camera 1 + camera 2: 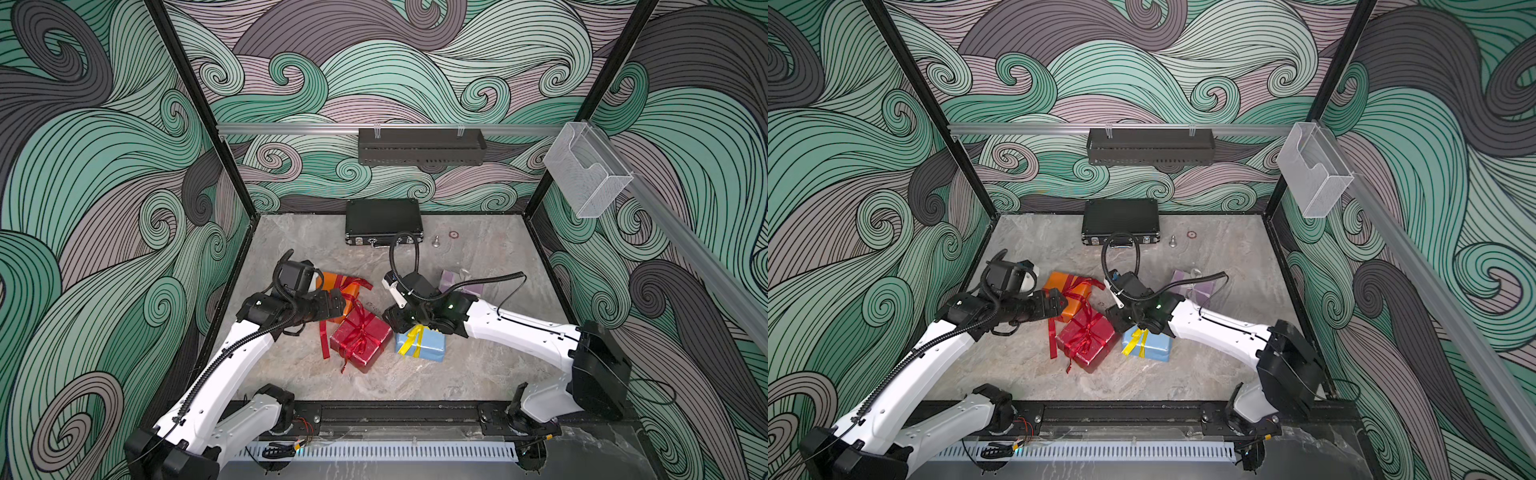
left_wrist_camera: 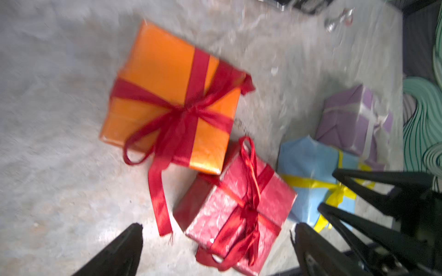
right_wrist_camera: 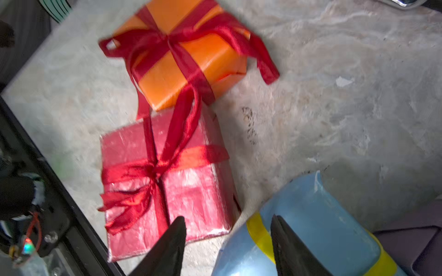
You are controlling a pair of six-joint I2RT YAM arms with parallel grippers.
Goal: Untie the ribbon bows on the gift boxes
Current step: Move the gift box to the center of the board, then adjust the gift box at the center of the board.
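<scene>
Left jaws: we found the left gripper [image 2: 217, 229] spread wide and released, grasping nothing and touching nothing.
Under the left jaws: the glossy red box [image 2: 205, 210] lay between the two fingertips in the left wrist view, with its red bow [image 2: 248, 212] tied on top.
Right jaws: the right gripper [image 3: 228, 218] stood part-way apart with a clear gap between its fingers, and we saw nothing clamped in it.
Between the right jaws: the yellow bow [image 2: 338, 191] on the light blue box [image 2: 308, 165] sat in that gap in the left wrist view. We could not tell whether either finger touched it.
Right of the red box: the light blue box rested on the desk [image 1: 478, 374], just beside the red box.
Beyond the red box: the orange box [image 2: 162, 78] sat with one corner close against it. Its red ribbon [image 2: 184, 112] was tied, and one long tail lay on the desk along the red box's left side.
Farther right: the lilac box [image 2: 346, 119] stood past the blue one, with a silvery white ribbon [image 2: 368, 112] around it. Its bow was too blurred for us to judge.
Far end: the black case [image 1: 382, 220] lay well apart from the red box.
</scene>
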